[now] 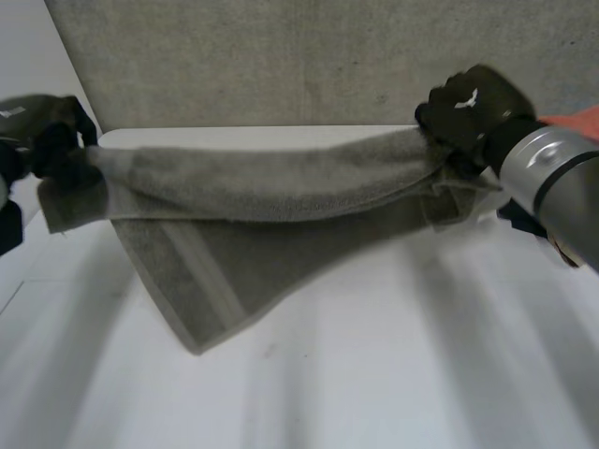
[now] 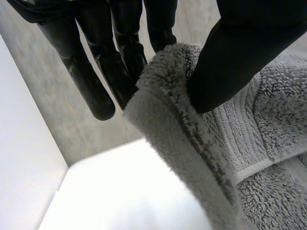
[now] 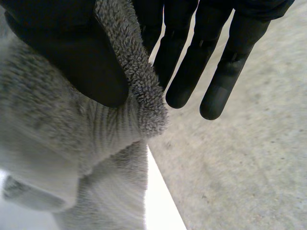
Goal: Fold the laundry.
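Note:
A grey towel point(image 1: 253, 215) hangs stretched between my two hands above the white table point(image 1: 374, 374), its lower part drooping to a point on the tabletop. My left hand point(image 1: 51, 140) grips the towel's left end; in the left wrist view the thumb point(image 2: 240, 57) presses the towel's edge point(image 2: 168, 105) against the fingers point(image 2: 120, 57). My right hand point(image 1: 468, 112) holds the right end; in the right wrist view its thumb point(image 3: 72, 62) pinches the towel's edge point(image 3: 134, 81) against the straight fingers point(image 3: 182, 67).
A grey wall point(image 1: 309, 56) stands right behind the table's far edge. Something orange point(image 1: 576, 122) lies behind my right arm. The white tabletop stretches wide in front of the towel.

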Robot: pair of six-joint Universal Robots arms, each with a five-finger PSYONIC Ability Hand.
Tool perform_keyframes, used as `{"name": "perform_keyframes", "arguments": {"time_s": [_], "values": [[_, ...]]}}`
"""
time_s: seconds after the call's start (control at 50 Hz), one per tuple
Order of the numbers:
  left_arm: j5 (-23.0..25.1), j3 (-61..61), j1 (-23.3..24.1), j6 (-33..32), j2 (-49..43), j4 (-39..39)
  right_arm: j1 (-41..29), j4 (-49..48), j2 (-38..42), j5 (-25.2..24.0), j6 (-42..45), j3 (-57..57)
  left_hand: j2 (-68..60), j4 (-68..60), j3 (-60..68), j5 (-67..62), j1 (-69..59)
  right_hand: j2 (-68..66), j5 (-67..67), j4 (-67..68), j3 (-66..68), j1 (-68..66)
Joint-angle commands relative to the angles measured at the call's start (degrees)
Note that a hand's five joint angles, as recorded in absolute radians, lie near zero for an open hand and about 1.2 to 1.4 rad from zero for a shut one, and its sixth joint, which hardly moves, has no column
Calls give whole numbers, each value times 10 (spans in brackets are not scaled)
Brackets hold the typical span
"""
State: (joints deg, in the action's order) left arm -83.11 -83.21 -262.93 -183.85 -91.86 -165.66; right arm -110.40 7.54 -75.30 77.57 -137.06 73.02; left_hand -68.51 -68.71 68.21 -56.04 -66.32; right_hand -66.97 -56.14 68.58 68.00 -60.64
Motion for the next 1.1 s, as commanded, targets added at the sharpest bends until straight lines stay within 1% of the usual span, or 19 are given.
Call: {"name": "perform_keyframes", "arguments": {"time_s": [0.02, 0.12, 0.14, 0.16, 0.18, 0.26, 0.3, 0.4, 0.48, 0.58, 0.64, 0.66, 0.68, 0.7, 0.76, 0.86, 0.94, 1.02, 1.1], "values": [[-49, 109, 7, -23, -144, -83, 15, -88, 117, 17, 70, -56, -115, -113, 118, -140, -137, -130, -139, 114, 120, -194], [-57, 221, 8, -19, -189, -159, 34, -240, 171, 37, 54, -144, -115, -113, 118, -140, -137, -130, -139, 114, 120, -194], [-58, 253, 11, -13, -192, -194, 40, -306, 177, 42, 27, -163, -115, -113, 118, -140, -137, -130, -139, 114, 120, -194], [-58, 265, 12, -12, -193, -209, 43, -339, 179, 43, 14, -170, -115, -113, 118, -140, -137, -130, -139, 114, 120, -194], [-59, 282, 15, -5, -193, -247, 48, -412, 179, 44, -21, -176, -115, -113, 118, -140, -137, -130, -139, 114, 120, -194], [-64, 294, 26, 16, -189, -334, 53, -544, 178, 42, -112, -172, -115, -113, 118, -140, -137, -130, -139, 114, 120, -194], [-67, 292, 32, 19, -189, -358, 55, -558, 179, 38, -135, -169, -115, -113, 118, -140, -137, -130, -139, 114, 120, -194], [-70, 251, 44, 13, -185, -351, 59, -534, 185, 25, -149, -158, -115, -113, 118, -140, -137, -130, -139, 114, 120, -194], [-71, 186, 44, 7, -177, -338, 62, -480, 192, 15, -148, -137, -115, -113, 118, -140, -137, -130, -139, 114, 120, -194], [-55, 79, 46, 5, -155, -337, 62, -373, 198, 7, -153, -92, -115, -113, 118, -140, -137, -117, -125, 101, 106, -180], [-38, 39, 48, 1, -141, -341, 59, -321, 205, 0, -157, -80, -115, -113, 118, -140, -137, 63, 54, -79, -73, -1], [-28, 16, 50, -4, -129, -345, 57, -286, 210, -6, -158, -75, -115, -113, 118, -140, -137, 260, 252, -276, -270, 197], [-22, 7, 51, -6, -121, -348, 56, -269, 212, -8, -159, -74, -115, -113, 118, -140, -137, 365, 357, -381, -375, 302], [-17, -1, 51, -9, -113, -350, 54, -252, 214, -10, -160, -74, -115, -113, 118, -140, -137, 433, 424, -449, -443, 369], [1, -23, 57, -15, -74, -349, 48, -202, 226, -21, -174, -82, -115, -113, 118, -140, -137, 554, 546, -570, -565, 491], [20, -39, 67, -13, -3, -329, 34, -178, 250, -44, -222, -121, -115, -113, 118, -140, -137, 570, 561, -586, -580, 506], [37, -42, 84, -13, 68, -280, 15, -174, 277, -62, -274, -159, -115, -113, 118, -140, -137, 570, 561, -586, -580, 506], [45, -41, 102, -13, 126, -244, -21, -175, 319, -77, -339, -204, -115, -113, 118, -140, -137, 570, 561, -586, -580, 506], [45, -40, 122, -16, 171, -215, -62, -176, 358, -79, -380, -231, -115, -113, 118, -140, -137, 570, 561, -586, -580, 506]]}}
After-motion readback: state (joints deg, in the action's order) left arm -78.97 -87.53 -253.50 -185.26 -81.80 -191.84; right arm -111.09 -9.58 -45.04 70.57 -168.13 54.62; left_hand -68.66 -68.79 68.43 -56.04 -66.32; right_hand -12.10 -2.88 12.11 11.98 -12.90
